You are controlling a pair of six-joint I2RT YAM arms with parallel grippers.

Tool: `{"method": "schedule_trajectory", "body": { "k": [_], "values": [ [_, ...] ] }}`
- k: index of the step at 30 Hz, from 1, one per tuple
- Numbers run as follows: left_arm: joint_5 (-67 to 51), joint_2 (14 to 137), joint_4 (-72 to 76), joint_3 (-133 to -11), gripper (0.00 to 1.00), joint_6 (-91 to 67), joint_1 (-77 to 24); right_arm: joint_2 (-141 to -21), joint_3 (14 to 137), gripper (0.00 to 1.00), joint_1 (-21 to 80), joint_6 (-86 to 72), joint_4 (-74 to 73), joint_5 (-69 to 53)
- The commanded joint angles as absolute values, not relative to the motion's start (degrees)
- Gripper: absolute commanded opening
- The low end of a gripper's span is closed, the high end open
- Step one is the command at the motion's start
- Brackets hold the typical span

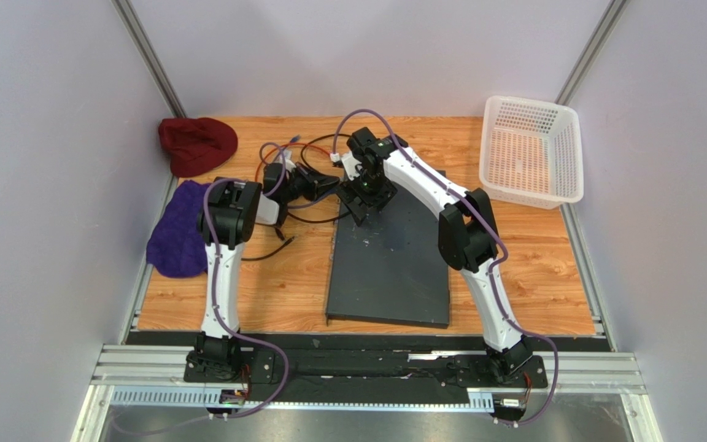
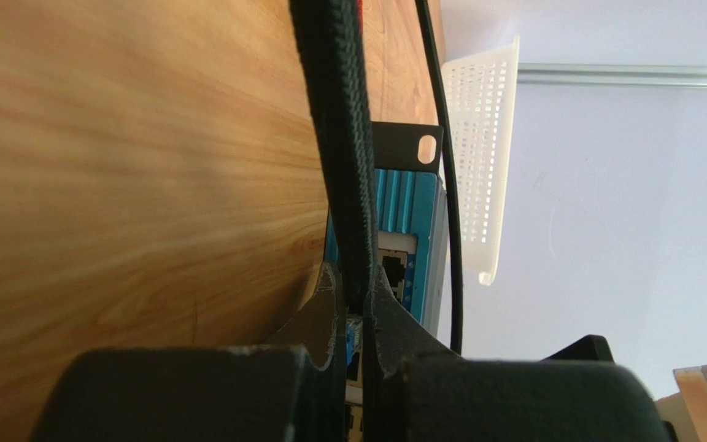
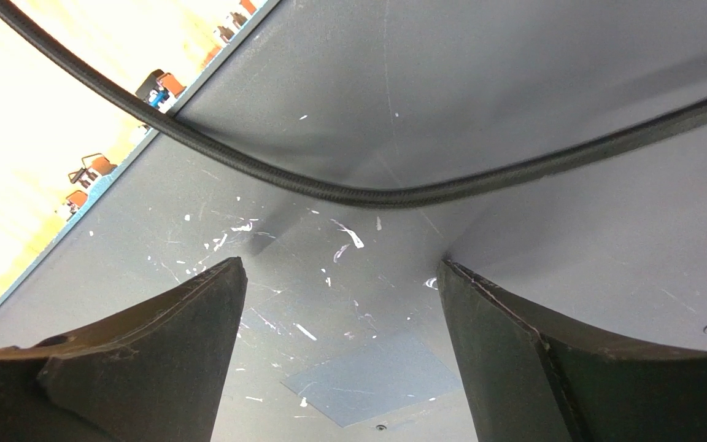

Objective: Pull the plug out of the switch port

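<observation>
The switch [image 1: 389, 267] is a large flat dark grey box in the middle of the table. My left gripper [image 1: 331, 182] is at its far left corner, jaws shut on a black braided cable [image 2: 339, 138]. In the left wrist view the gripper [image 2: 355, 290] is just in front of the switch's blue port face [image 2: 403, 235]. The plug is hidden between the fingers. My right gripper [image 1: 366, 203] is open, with its fingertips [image 3: 196, 304] down on the switch's scuffed top [image 3: 348, 276]. The braided cable [image 3: 329, 191] crosses that top just beyond them.
A white mesh basket [image 1: 530, 152] stands at the back right and shows in the left wrist view [image 2: 482, 157]. A dark red cloth [image 1: 197, 143] and a purple cloth [image 1: 180, 230] lie at the left. Loose black cables [image 1: 279, 152] lie to the left of the switch. A thin black cable [image 2: 449, 184] runs beside the port face.
</observation>
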State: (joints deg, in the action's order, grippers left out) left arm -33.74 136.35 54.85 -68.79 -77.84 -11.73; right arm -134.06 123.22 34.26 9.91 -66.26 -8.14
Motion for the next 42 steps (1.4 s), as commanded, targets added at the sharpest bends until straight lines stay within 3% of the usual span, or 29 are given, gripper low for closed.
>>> {"method": "schedule_trajectory", "body": {
  "k": [1,4,6,12,16,21,29,33,42],
  "values": [
    [-45.35,137.62,51.41,-81.85,0.00,-78.39,-10.56,-141.06,121.38,0.86,31.90,9.67,-63.19,-7.47],
    [-45.97,137.73,43.28,-89.02,0.00,-72.35,-8.79,-141.68,121.73,0.86,31.55,9.67,-63.10,-7.12],
    [-47.28,136.68,42.45,-86.59,0.00,-68.40,-8.96,-141.68,121.99,0.87,31.46,9.75,-62.93,-7.12],
    [-50.73,132.63,50.61,-64.36,0.00,-70.03,-10.90,-142.21,123.48,0.87,31.29,9.67,-62.75,-7.21],
    [-53.07,135.25,47.72,-76.35,0.00,-69.42,-8.18,-143.43,124.19,0.87,31.11,9.14,-62.84,-7.56],
    [-58.88,147.10,66.04,-92.53,0.00,-89.88,-7.29,-143.35,124.01,0.87,31.11,8.96,-62.84,-7.82],
    [-56.16,149.94,83.48,-84.47,0.00,-99.49,-9.14,-142.47,121.82,0.87,31.11,9.23,-63.11,-7.38],
    [-56.77,146.09,77.89,-81.83,0.00,-94.76,-9.05,-142.29,121.29,0.87,31.11,9.23,-63.28,-7.21],
    [-53.88,131.76,42.04,-82.16,0.00,-67.70,-3.26,-140.54,123.39,0.87,30.94,10.11,-62.93,-6.15]
  ]
}}
